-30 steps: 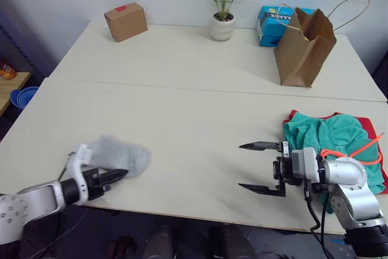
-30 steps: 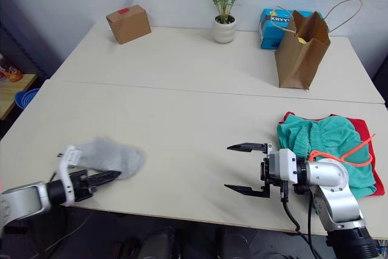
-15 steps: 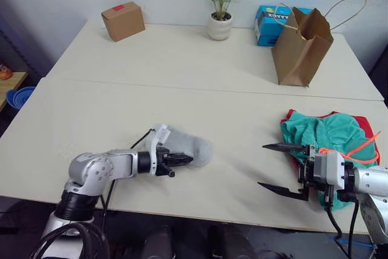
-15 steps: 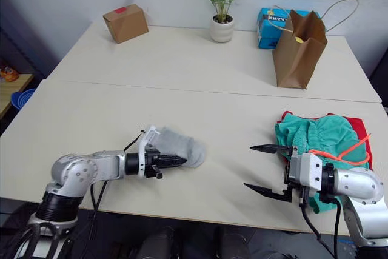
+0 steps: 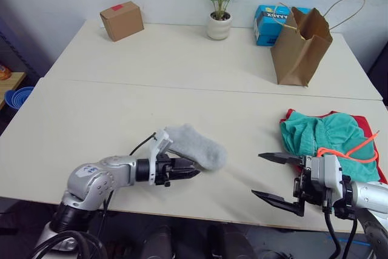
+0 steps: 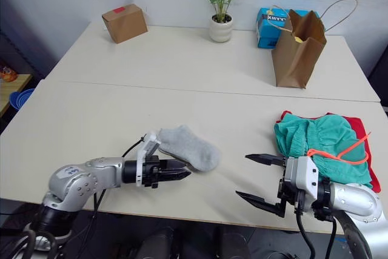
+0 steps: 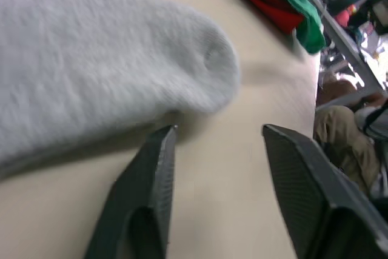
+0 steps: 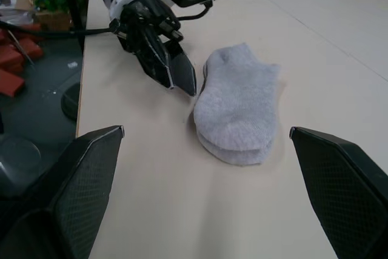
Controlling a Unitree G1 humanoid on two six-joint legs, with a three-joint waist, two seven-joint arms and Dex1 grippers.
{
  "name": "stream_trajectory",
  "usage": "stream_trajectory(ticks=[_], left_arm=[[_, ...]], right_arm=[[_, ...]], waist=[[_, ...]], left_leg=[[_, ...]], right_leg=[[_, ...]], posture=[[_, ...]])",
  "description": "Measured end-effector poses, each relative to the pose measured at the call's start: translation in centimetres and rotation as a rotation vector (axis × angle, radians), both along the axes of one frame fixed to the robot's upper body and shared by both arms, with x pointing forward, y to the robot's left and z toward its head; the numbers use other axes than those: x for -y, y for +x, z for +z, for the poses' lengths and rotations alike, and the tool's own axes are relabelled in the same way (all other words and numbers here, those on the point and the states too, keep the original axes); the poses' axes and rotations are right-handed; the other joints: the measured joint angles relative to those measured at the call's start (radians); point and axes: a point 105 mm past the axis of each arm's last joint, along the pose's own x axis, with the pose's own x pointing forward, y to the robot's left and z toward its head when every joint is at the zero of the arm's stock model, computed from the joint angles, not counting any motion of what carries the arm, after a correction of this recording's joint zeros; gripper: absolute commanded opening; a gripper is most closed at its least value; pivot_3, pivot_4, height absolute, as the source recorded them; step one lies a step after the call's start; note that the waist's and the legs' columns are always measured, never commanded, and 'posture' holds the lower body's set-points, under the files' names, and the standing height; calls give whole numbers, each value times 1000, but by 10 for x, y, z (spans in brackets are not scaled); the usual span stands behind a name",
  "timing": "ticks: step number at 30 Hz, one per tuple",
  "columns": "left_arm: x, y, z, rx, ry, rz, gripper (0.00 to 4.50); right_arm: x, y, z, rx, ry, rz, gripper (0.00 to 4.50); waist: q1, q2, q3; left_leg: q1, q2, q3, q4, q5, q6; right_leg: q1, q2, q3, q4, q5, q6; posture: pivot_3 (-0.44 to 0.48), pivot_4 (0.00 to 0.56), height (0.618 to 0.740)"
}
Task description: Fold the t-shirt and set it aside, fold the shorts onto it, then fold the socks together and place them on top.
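Starting on the left, the left gripper [image 6: 182, 174] sits low on the near table [image 5: 91, 119], its fingers parted and holding nothing, tips right beside the near edge of the socks [image 6: 188, 147]. In the left wrist view the grey socks [image 7: 91, 65] lie flat on the tabletop just beyond the two black fingers [image 7: 151, 174], apart from them or barely touching, can't really tell which. From the right wrist view they look stacked one on the other.

Further right, the right gripper [image 5: 274, 177] hovers near the front edge of the table with its fingers spread wide, empty, pointing back toward the socks.

Behind it on the right side, the shorts [image 5: 321, 141] are bunched on top of the t-shirt [image 5: 371, 127], orange drawstring [image 5: 354, 148] trailing across them.

At the back of the far table: a cardboard box [image 5: 122, 20], a potted plant [image 5: 220, 4], a blue box [image 5: 270, 23] and a brown paper bag [image 5: 301, 43].
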Motion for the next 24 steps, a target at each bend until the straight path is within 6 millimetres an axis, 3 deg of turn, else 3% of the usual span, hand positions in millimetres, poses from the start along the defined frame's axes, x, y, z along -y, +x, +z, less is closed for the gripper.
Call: stream_trajectory(ticks=[4,5,7,10,11,12,15,18,24], left_arm=[[-32,3,15,38,32,38,2798],[-38,6,22,67,35,57,2817],[-45,14,41,152,18,69,2409],[-56,45,91,461,10,110,1647],[-61,52,98,524,41,127,1388],[-68,61,98,601,121,131,1085],[-77,95,74,679,288,148,149],[-61,120,56,691,284,146,0],[-41,137,43,732,342,43,0]], right_arm=[[-10,2,1,-47,5,-11,4500],[-12,1,-2,-72,3,-7,4311],[-19,2,-9,-102,-15,2,3907],[-41,10,-23,-101,-44,31,2892],[-45,10,-27,-107,-52,39,2591],[-48,11,-34,-115,-76,41,2223],[-54,19,-57,-142,-153,26,1198],[-62,26,-68,-147,-175,18,179],[-75,44,-75,-121,-204,30,36]], waist=[[2,-1,1],[2,-1,1],[5,-2,1],[6,-5,2],[5,-4,2],[4,-3,1],[4,-2,1],[8,-7,3],[-6,-9,3]], left_leg=[[-1,0,-1,-1,-1,2],[-1,0,-1,-1,-2,3],[-2,0,-1,0,-3,4],[-2,-1,-1,0,-3,4],[-2,-1,-1,0,-3,4],[-1,-2,0,-1,-3,3],[-3,-1,2,0,-3,3],[-8,-1,3,3,-2,4],[-18,0,7,10,-1,5]], right_leg=[[-1,0,0,0,0,-1],[-1,-1,0,-1,0,-1],[-1,-1,-1,-1,0,-1],[0,-2,-2,-1,0,-1],[0,-2,-2,-2,0,-1],[0,-2,-2,-2,0,-1],[-2,-1,-1,-2,0,-1],[-7,-1,-1,0,0,0],[-18,0,1,6,1,3]], posture=[[0,150,740],[0,150,740],[0,150,740],[0,150,740],[0,150,740],[0,150,740],[0,150,740],[0,150,740],[0,150,740]])
